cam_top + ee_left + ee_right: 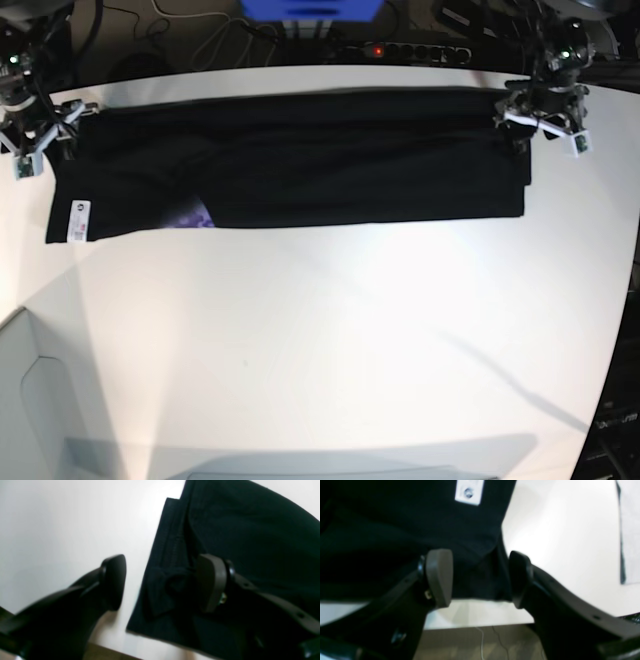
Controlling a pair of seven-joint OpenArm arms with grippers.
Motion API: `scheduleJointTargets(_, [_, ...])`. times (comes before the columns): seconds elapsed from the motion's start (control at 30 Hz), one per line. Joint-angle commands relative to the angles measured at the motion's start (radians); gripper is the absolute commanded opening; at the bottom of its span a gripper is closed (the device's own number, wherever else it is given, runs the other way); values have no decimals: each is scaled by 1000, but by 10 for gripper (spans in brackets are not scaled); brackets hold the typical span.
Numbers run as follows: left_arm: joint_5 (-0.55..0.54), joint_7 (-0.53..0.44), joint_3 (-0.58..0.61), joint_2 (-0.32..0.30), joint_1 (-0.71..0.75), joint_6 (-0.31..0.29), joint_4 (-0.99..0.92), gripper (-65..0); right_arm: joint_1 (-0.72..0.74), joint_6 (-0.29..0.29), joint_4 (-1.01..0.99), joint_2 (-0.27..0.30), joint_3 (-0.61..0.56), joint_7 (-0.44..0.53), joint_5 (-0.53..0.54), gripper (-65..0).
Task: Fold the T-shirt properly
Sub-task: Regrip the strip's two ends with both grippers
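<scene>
The black T-shirt (300, 160) lies folded into a long strip across the far side of the white table (330, 330). Its white label (78, 220) (469, 491) sits at the strip's left end, and a bit of purple print (190, 215) peeks out beside it. My left gripper (162, 582) (540, 115) is open at the right end, with a bunched hem corner of the T-shirt (170, 585) lying loose between the fingers. At the left end my right gripper (480, 578) (40, 135) is open too, its fingers either side of the T-shirt's edge (480, 562) without pinching it.
A blue box (310, 10), a power strip (405, 50) and cables lie behind the table. A pale grey sheet (30, 400) (628, 530) rests at the near left corner. The table's far edge (480, 625) runs just below both grippers.
</scene>
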Motion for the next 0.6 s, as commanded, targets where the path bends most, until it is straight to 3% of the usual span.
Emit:
scheduleJointTargets(0.0, [-6, -17, -5, -10, 1, 2, 16, -227, -18, 13, 16, 15, 7, 14, 4, -285])
scheduleJointTargets(0.57, [-6, -17, -4, -10, -13, 2, 11, -227, -69, 13, 10, -11, -97, 14, 4, -285])
